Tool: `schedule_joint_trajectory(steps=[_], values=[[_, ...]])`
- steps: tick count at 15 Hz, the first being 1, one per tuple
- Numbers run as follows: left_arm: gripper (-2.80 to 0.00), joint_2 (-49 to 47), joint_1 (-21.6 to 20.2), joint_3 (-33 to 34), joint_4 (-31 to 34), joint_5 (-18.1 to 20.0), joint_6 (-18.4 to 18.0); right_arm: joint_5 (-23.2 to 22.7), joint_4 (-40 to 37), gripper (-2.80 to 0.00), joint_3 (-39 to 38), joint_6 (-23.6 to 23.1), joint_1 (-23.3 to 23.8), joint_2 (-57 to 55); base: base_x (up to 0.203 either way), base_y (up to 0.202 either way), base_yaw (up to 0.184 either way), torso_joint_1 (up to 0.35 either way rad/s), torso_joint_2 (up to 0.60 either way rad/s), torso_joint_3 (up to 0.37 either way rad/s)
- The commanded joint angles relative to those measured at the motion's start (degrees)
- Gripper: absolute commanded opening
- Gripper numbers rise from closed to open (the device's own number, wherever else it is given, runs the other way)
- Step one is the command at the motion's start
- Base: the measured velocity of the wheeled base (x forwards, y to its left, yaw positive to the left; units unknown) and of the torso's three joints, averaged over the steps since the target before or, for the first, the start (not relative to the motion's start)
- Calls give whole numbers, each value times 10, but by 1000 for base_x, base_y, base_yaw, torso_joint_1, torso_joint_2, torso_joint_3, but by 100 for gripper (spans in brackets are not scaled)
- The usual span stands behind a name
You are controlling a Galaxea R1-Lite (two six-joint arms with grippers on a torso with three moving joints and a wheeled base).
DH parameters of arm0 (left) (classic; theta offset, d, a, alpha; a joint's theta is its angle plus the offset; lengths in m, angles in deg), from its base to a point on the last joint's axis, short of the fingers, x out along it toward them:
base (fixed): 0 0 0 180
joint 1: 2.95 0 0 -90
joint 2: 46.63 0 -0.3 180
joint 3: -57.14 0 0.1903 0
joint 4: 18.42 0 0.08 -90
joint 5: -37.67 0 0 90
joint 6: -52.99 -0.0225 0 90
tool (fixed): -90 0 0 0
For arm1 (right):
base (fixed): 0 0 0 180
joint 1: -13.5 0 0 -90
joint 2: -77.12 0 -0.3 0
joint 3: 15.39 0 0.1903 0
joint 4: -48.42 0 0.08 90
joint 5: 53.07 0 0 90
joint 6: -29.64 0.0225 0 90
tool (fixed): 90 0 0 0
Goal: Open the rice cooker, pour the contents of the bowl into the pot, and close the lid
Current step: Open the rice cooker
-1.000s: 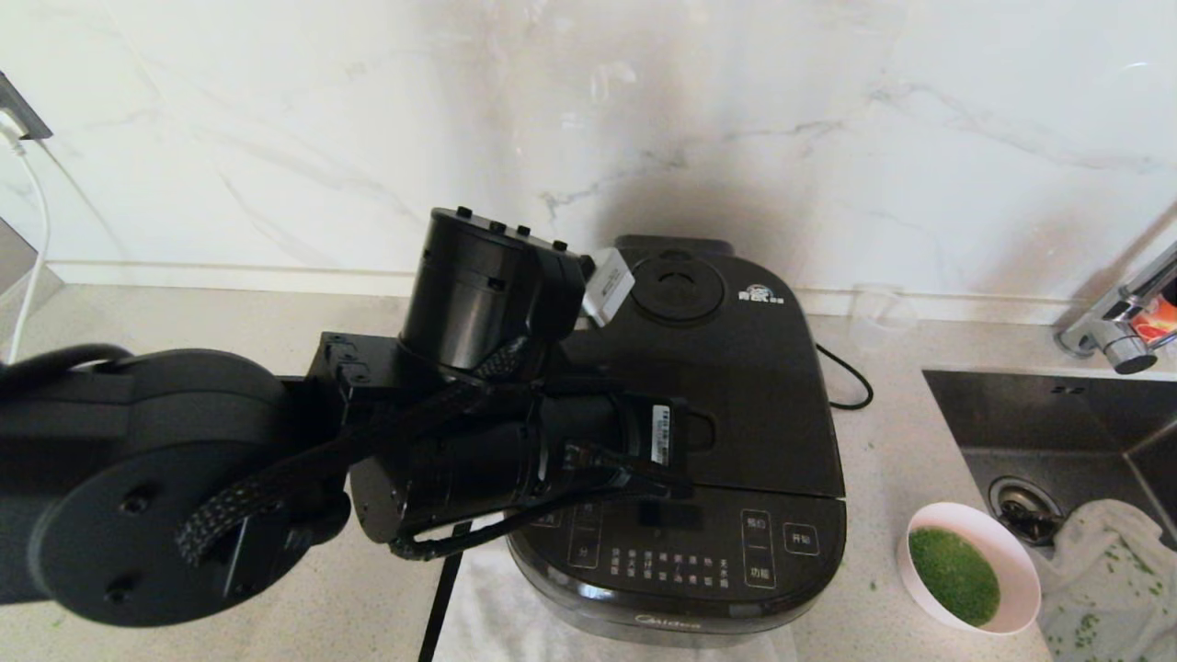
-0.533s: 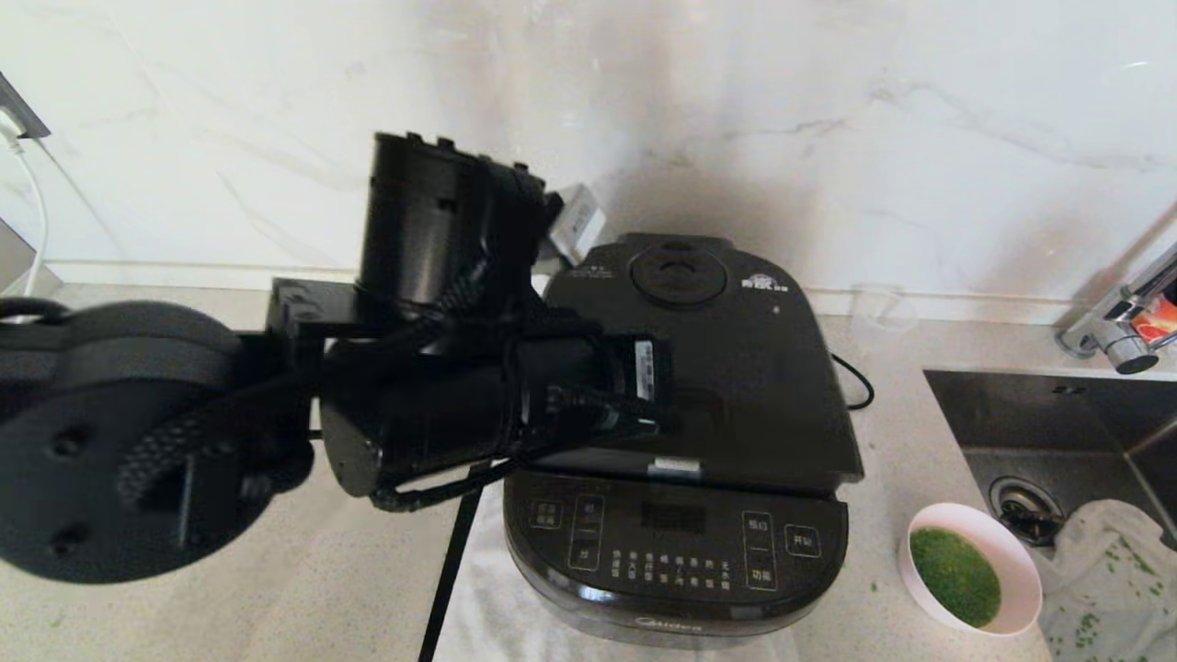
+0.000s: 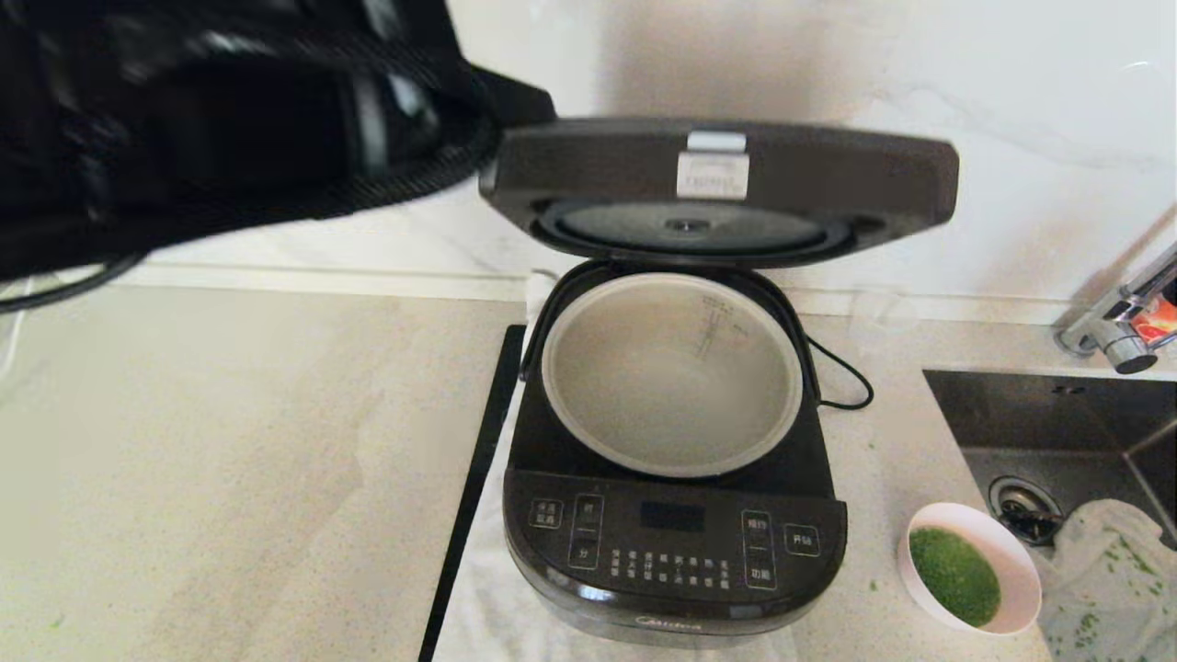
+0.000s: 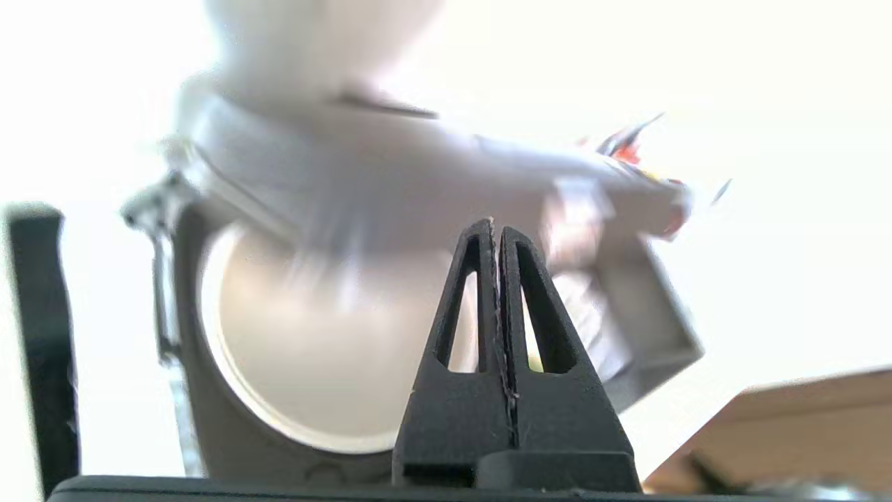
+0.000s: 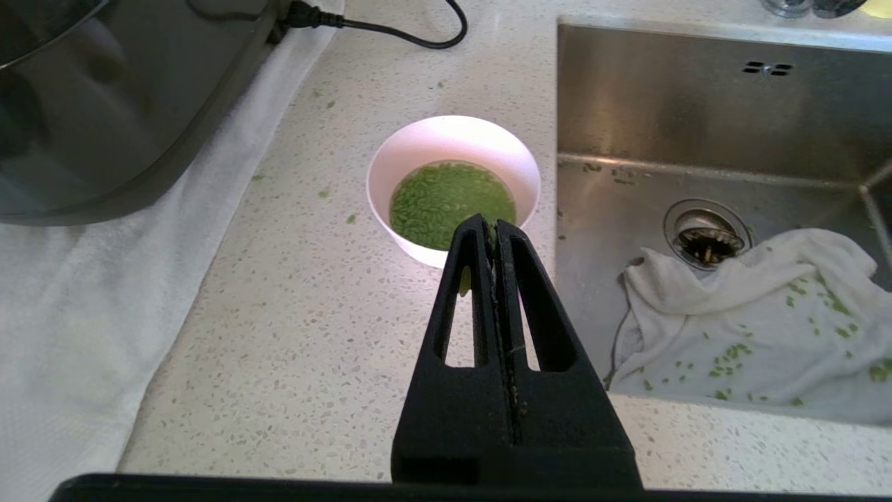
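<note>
Left gripper [image 4: 496, 230], jaws clenched on nothing, has swung up and clear, and the lid [image 3: 717, 188] has sprung open! Opening's done; pouring comes next. The pot [image 3: 671, 372] sits empty in the rice cooker [image 3: 676, 542]. Right gripper [image 5: 493, 230], jaws clenched, hovers over the bowl [image 3: 1011, 561] of green bits [image 3: 954, 575] on the counter [image 3: 230, 460].

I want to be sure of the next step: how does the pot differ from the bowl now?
The pot is grey-beige, large and sits inside the rice cooker; the bowl is white, much smaller and stands on the counter beside the sink. The pot looks empty; the bowl holds the green bits. Both are round and upright.
</note>
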Motion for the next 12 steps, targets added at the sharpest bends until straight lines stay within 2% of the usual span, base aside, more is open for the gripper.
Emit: schedule_joint_trajectory(steps=[1, 4, 7, 10, 12], values=[[-280, 98, 0, -28, 36, -1, 0, 0, 0, -280, 0, 0, -1, 0, 0, 0, 0, 0, 0, 0], [-280, 198, 0, -1, 125, 6, 2, 0, 0, -280, 0, 0, -1, 0, 0, 0, 0, 0, 0, 0], [-280, 256, 2, 130, 193, 50, 22, 0, 0, -280, 0, 0, -1, 0, 0, 0, 0, 0, 0, 0], [-280, 265, 2, 259, 187, 138, 82, 0, -1, -280, 0, 0, -1, 0, 0, 0, 0, 0, 0, 0], [-280, 220, 2, 291, 132, 171, 96, 0, 0, -280, 0, 0, -1, 0, 0, 0, 0, 0, 0, 0]])
